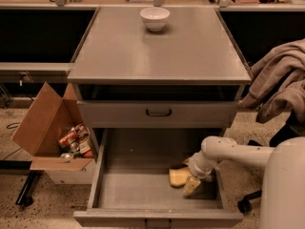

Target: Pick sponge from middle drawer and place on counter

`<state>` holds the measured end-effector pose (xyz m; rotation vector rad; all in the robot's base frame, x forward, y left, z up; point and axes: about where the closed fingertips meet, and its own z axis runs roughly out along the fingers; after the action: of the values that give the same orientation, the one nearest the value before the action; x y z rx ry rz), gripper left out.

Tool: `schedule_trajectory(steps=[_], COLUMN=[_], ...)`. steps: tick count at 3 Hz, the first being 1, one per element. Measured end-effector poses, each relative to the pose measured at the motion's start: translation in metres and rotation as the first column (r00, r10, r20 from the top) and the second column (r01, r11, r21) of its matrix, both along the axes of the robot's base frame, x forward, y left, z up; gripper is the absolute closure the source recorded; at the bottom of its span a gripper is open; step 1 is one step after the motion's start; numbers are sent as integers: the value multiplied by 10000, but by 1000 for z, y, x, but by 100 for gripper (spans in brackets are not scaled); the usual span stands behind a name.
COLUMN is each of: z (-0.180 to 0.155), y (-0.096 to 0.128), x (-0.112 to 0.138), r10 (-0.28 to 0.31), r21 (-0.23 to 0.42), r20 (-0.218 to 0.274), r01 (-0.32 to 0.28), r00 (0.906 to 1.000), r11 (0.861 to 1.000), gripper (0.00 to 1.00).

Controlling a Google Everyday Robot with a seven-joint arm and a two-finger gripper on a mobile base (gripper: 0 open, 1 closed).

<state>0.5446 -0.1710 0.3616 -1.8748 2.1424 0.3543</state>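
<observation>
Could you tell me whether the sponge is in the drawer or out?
In: the sponge lies on the middle drawer floor, gripper at it, not on the counter.

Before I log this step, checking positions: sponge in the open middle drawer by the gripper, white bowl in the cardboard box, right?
One slip: the camera view shows the white bowl on the counter, not in the cardboard box. The sponge does lie in the open middle drawer by the gripper.
</observation>
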Motion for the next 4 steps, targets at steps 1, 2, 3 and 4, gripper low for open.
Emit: schedule_trajectory(steps=[1, 2, 3, 4], z=[-5, -10, -8, 29], y=[3, 6, 7, 2], x=[1, -1, -2, 0], r10=[2, 65, 92, 91], r21=[2, -33, 0, 447], r20=[10, -33, 15, 679], r01=[-2, -65, -92, -121], r00=[10000, 10000, 10000, 9976], r11=[10000, 10000, 10000, 9989], gripper=[42, 66, 88, 100])
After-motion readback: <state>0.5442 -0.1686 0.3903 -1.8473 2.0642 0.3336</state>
